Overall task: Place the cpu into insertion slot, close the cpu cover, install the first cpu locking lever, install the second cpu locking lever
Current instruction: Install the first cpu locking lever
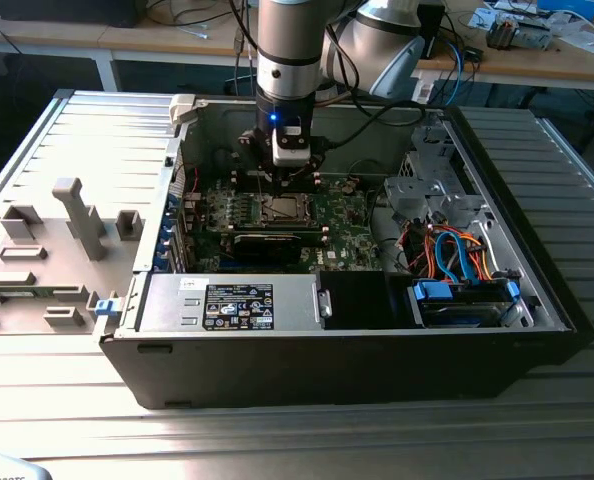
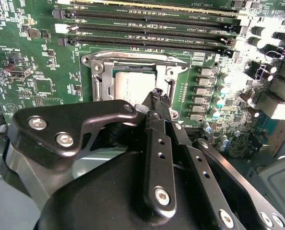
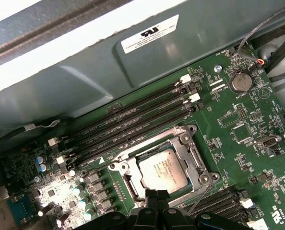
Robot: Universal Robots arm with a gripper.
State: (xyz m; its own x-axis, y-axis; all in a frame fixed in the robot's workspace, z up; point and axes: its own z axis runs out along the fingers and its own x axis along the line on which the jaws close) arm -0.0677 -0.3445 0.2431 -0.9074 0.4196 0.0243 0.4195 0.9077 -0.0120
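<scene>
The cpu [image 3: 162, 170] lies flat in the insertion slot [image 1: 282, 208] on the green board, its silver top showing in both wrist views [image 2: 133, 84]. The cpu cover [image 3: 186, 146] is down around it as a silvery frame [image 2: 99, 79]. A thin wire locking lever [image 3: 198, 199] runs slantwise beside the socket, close to my fingers. My gripper [image 3: 157, 195] hangs just over the socket's edge, its black fingers together with nothing visible between them [image 2: 157, 97]. In the exterior view the gripper [image 1: 289, 170] stands straight above the socket inside the open case.
Long black memory slots [image 3: 133, 122] run beside the socket. The case wall [image 3: 147, 62] rises just beyond them. A labelled power-supply box [image 1: 237, 303], a blue drive cage [image 1: 462, 300] and orange and blue cables [image 1: 447, 245] fill the near side of the case. Grey fixtures [image 1: 77, 215] stand at the exterior view's left.
</scene>
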